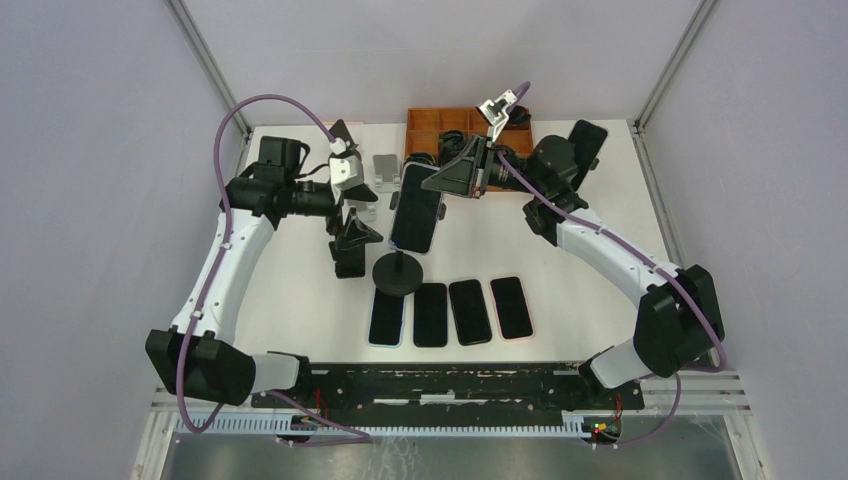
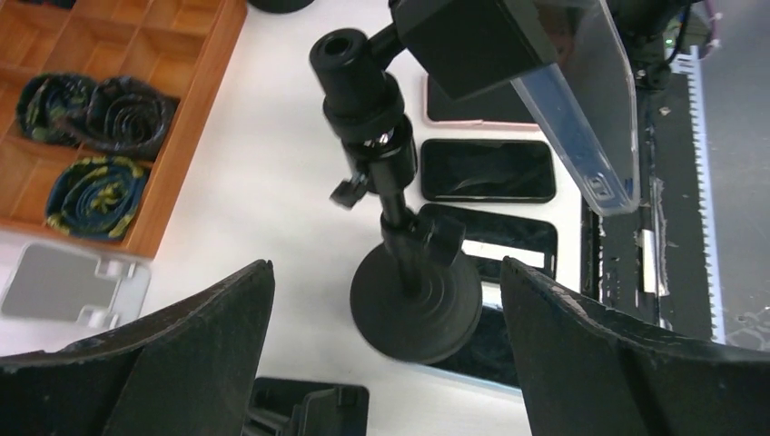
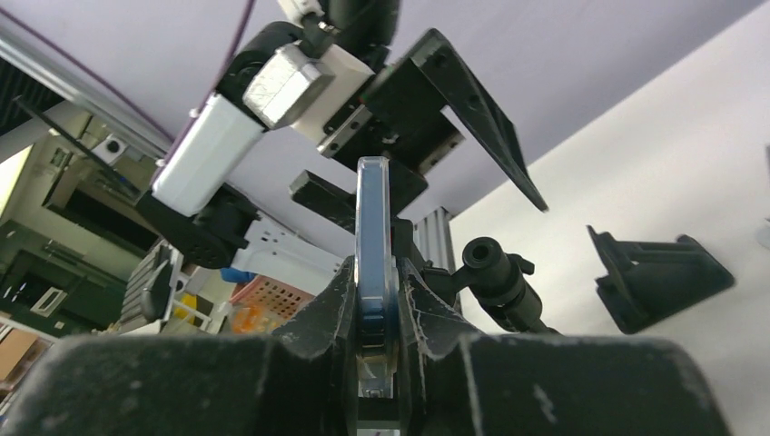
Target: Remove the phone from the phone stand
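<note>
The phone (image 1: pixel 417 208), dark-screened in a clear bluish case, sits tilted on the black phone stand (image 1: pixel 397 273), whose round base rests on the table. My right gripper (image 1: pixel 452 180) is shut on the phone's upper right edge. In the right wrist view the phone (image 3: pixel 373 227) stands edge-on, pinched between both fingers of that gripper (image 3: pixel 373 292). My left gripper (image 1: pixel 348 190) hangs open just left of the stand, holding nothing. In the left wrist view its wide-apart fingers (image 2: pixel 191 354) flank the stand's pole and base (image 2: pixel 416 304), and the phone (image 2: pixel 581 100) still lies against the clamp head (image 2: pixel 472 41).
Several phones (image 1: pixel 450 312) lie in a row in front of the stand's base. A wooden tray (image 1: pixel 440 122) with rolled items sits at the back. A silver stand (image 1: pixel 383 167) and a black holder (image 1: pixel 350 262) lie to the left, and another phone (image 1: pixel 588 140) at the back right.
</note>
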### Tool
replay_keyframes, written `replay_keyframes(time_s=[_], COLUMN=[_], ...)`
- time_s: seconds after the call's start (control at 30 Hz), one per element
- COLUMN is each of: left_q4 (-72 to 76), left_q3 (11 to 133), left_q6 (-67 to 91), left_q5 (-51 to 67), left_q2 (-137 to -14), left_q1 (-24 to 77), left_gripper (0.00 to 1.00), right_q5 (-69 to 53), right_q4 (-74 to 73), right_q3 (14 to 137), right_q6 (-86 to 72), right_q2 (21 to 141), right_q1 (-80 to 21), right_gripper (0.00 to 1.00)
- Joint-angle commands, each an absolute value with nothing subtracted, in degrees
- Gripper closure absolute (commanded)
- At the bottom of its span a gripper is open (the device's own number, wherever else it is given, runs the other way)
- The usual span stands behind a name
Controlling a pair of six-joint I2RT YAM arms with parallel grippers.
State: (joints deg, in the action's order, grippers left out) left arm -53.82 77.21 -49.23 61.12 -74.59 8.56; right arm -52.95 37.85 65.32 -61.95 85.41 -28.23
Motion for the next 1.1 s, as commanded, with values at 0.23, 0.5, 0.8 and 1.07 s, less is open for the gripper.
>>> replay_keyframes(time_s=[0.23, 0.5, 0.8, 1.07], left_q4=[-55.6, -55.6, -60.8, -65.4], left_q3=[81.7, 83.5, 85.0, 86.6], left_q6=[-48.4, -46.6, -50.9, -54.9], left_q5=[70.8, 73.6, 74.9, 74.3], left_q2=[-75.1, -75.6, -75.8, -76.4], left_q1=[13.4, 13.9, 14.1, 14.1], left_gripper=[0.09, 0.44, 0.98, 0.98], right_q5=[-48.7, -46.9, -46.2, -49.4], right_q4=[53.1, 54.7, 53.1, 52.7], right_q3=[68.1, 68.0, 64.4, 60.7], right_q6=[-69.4, -69.8, -67.5, -65.3], right_q2=[81.3, 81.6, 81.1, 81.0], right_q1=[-34.2, -37.2, -38.2, -39.9], right_gripper=[1.00, 1.00, 0.80, 0.59])
